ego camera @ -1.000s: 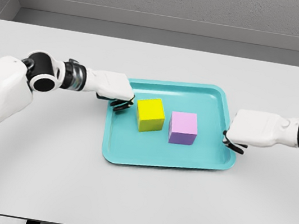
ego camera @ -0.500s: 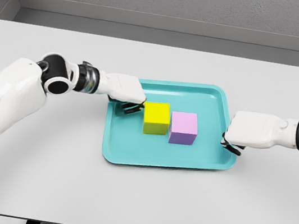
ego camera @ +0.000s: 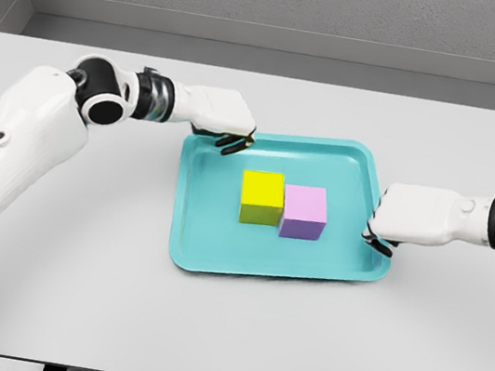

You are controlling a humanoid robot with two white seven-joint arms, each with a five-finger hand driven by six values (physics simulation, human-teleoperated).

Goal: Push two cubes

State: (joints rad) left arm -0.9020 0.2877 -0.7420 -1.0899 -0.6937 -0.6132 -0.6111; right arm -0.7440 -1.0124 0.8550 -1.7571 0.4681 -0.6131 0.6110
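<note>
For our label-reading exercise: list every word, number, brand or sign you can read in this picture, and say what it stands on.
None: no readable text shows.
yellow cube: plain faces.
purple cube: plain faces.
teal tray: unmarked.
left hand, right hand and the white table: no writing.

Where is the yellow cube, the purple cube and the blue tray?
yellow cube (ego camera: 262, 188): head view, on its top face.
purple cube (ego camera: 305, 202): head view, on its top face.
blue tray (ego camera: 220, 238): head view, on its bare floor, left of the middle.
</note>
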